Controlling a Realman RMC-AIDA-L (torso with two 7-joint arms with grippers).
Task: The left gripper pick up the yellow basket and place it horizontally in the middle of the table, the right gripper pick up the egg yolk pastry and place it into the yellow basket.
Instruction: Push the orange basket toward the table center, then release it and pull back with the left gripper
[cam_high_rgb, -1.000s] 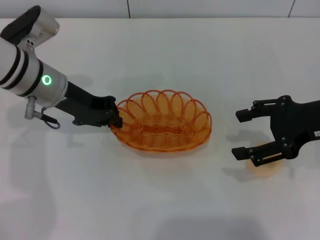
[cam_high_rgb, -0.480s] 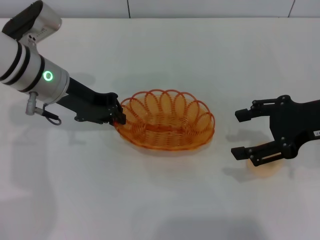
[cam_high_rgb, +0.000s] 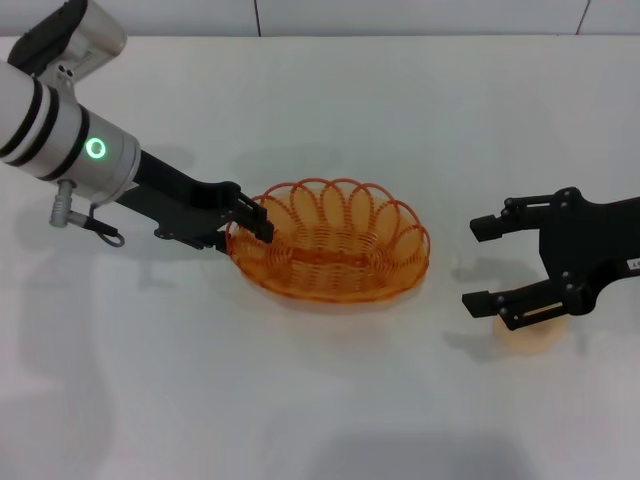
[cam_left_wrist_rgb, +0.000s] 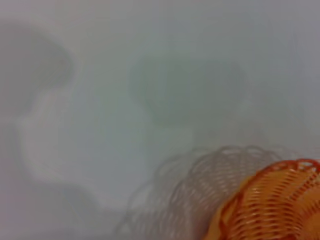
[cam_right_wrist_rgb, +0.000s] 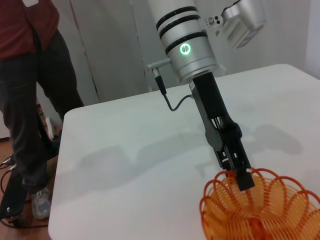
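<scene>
The yellow basket (cam_high_rgb: 330, 255) lies level on the white table (cam_high_rgb: 330, 400) near its middle; it also shows in the left wrist view (cam_left_wrist_rgb: 272, 205) and the right wrist view (cam_right_wrist_rgb: 260, 212). My left gripper (cam_high_rgb: 248, 225) is at the basket's left rim, its jaws parted with one finger over the rim; the right wrist view shows it too (cam_right_wrist_rgb: 239, 172). My right gripper (cam_high_rgb: 476, 266) is open, to the right of the basket and apart from it. A pale orange round patch, the egg yolk pastry (cam_high_rgb: 535, 335), shows under its nearer finger, mostly hidden.
A person (cam_right_wrist_rgb: 30, 75) stands off the table's far corner in the right wrist view. The table's back edge (cam_high_rgb: 320, 37) runs along the top of the head view.
The left gripper carried the basket slightly right and set it down, then its jaws spread at the rim. The right arm has not moved.
</scene>
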